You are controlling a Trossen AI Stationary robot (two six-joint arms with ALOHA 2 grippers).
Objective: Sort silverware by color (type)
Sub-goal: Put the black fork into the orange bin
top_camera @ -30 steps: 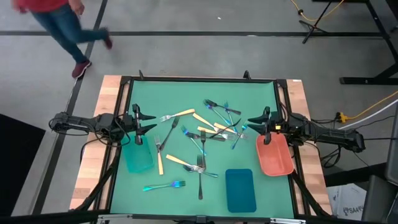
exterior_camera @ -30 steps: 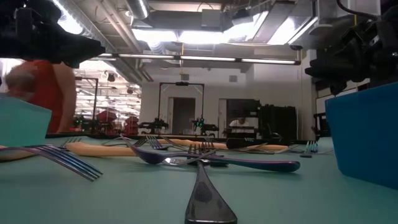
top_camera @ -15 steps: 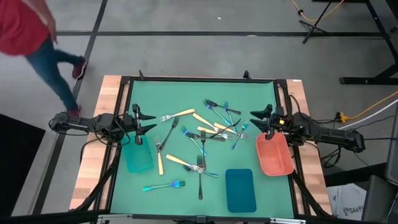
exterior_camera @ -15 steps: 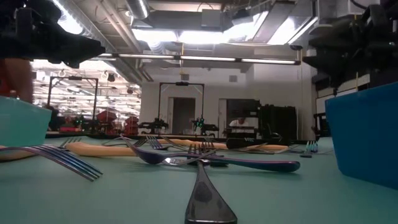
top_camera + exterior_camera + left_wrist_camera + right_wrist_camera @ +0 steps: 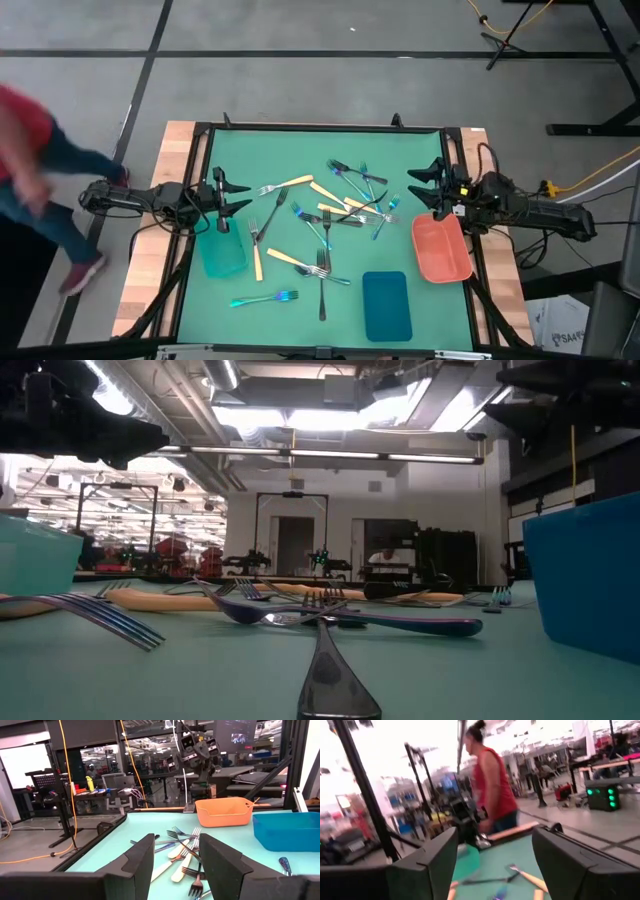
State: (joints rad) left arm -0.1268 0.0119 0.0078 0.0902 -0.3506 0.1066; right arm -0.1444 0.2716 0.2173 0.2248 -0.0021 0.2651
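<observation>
The silverware point(image 5: 335, 212) lies scattered flat on the green mat: tan-handled forks, iridescent blue-teal pieces and dark ones, several crossing in a heap point(image 5: 186, 851) at the middle. A dark fork point(image 5: 335, 665) lies nearest in the low view. My left gripper point(image 5: 240, 196) hangs open over the mat's left side, above the teal tray's far end, fingers pointing at the heap point(image 5: 177, 845). My right gripper point(image 5: 416, 186) is open at the mat's right side, raised above the salmon tray's far end, and its wrist view looks over the table point(image 5: 495, 845).
Three trays stand on the mat: teal point(image 5: 222, 250) at left, blue point(image 5: 386, 305) at the near edge, salmon point(image 5: 441, 248) at right. A person point(image 5: 40, 170) walks past the table's left side. A lone teal fork point(image 5: 265, 298) lies near the front.
My right gripper has risen and drawn back a little toward the table's right and far edges, tipping upward; it has risen to the low view's upper right corner. The person has walked from beyond the far left corner to beside the left arm. The silverware has stayed put.
</observation>
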